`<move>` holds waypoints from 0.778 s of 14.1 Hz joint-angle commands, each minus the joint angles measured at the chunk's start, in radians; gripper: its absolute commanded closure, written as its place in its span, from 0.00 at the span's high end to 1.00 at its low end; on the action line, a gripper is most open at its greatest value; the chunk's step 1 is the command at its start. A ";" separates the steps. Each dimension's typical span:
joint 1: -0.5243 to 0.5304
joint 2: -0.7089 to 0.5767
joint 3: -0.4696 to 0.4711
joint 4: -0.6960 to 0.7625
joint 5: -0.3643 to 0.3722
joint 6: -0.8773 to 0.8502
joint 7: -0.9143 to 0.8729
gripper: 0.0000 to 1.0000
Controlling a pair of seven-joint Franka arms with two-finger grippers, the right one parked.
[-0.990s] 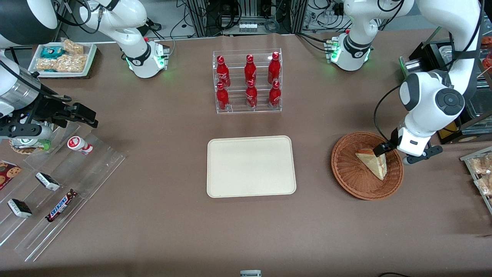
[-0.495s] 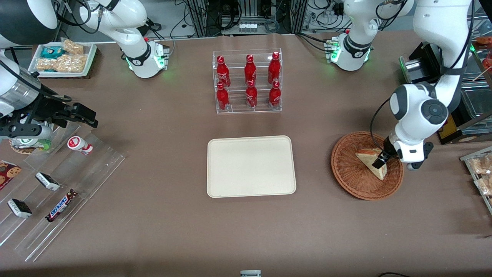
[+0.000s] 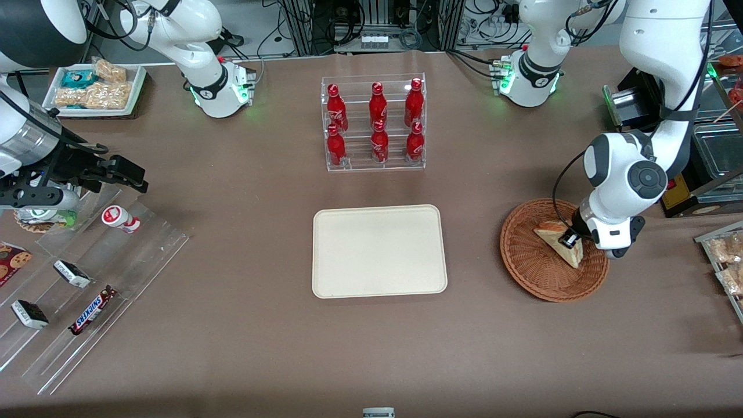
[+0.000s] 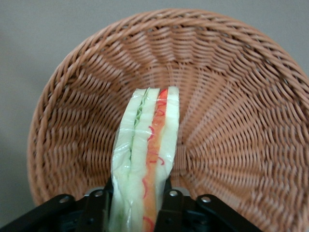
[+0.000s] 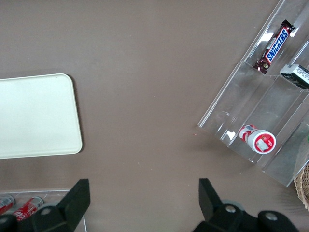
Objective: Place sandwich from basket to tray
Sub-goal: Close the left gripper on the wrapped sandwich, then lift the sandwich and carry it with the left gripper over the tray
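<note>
Two fingers [image 4: 170, 208] clamped on sandwich [image 4: 145, 164] — gripper [image 3: 570, 239] inside basket [image 3: 531, 270], tray [image 3: 379, 251] apart.

The left arm bends down from its base, elbow high, forearm dropping to a wrist that points steeply downward. The gripper [image 3: 570, 238] sits low inside the basket [image 3: 537, 273], fingers [image 4: 170, 205] pointing down. Both fingers press the flat faces of the sandwich [image 4: 145, 159], one on each side, so the wedge stands on edge between them with its tip reaching out past the fingertips.
</note>
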 commanded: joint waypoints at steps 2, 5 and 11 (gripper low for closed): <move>-0.105 0.002 -0.007 0.196 0.008 -0.252 -0.007 0.07; -0.231 0.019 -0.007 0.244 0.008 -0.258 0.038 0.07; -0.488 0.198 -0.007 0.446 0.002 -0.174 0.082 0.09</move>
